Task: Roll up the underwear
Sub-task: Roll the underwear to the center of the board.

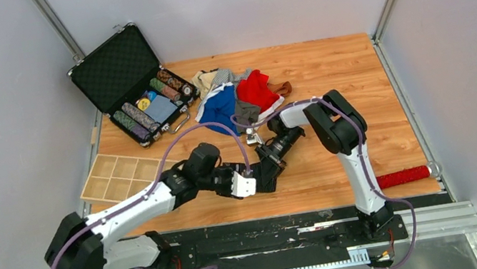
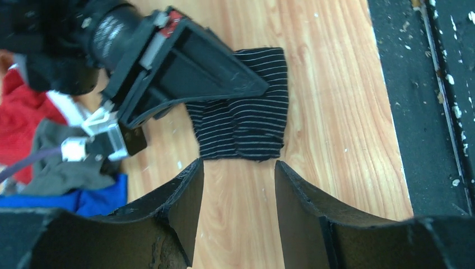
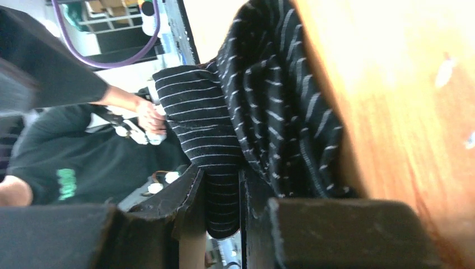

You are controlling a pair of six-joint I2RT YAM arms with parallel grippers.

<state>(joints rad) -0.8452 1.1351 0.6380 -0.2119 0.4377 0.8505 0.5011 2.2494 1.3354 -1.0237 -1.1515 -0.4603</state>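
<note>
Work on the rolling looks like it has only just begun. From the top view, a pile of underwear (image 1: pixel 234 99), soft cloth pieces in blue, red, grey and beige, lies in a loose heap at the far side of the light wooden table (image 1: pixel 341 68), and none of them looks rolled. The left claw (image 1: pixel 243 179) and the right claw (image 1: pixel 270 158) meet near the middle of the table, well apart from the heap, and the dark thing between them is too hard to make out from up here. From the left wrist view it is plain: the striped underwear (image 2: pixel 246 126), a small soft black cloth with thin white lines, lies flat on the wood with a few bumpy folds in it. The left claw has its two fingers apart and holds nothing; the near edge of the cloth sits just past the gap between them. The right claw (image 2: pixel 249 88) lies across the far side of the cloth. From the right wrist view, the right claw's fingers are pressed together on a bunched fold of the striped underwear, and the rest of the cloth hangs loose against the table. So one piece is pulled out and pinched, but I judge it is not a tight roll yet. That piece needs rolling up, and the whole heap is left to do.
</note>
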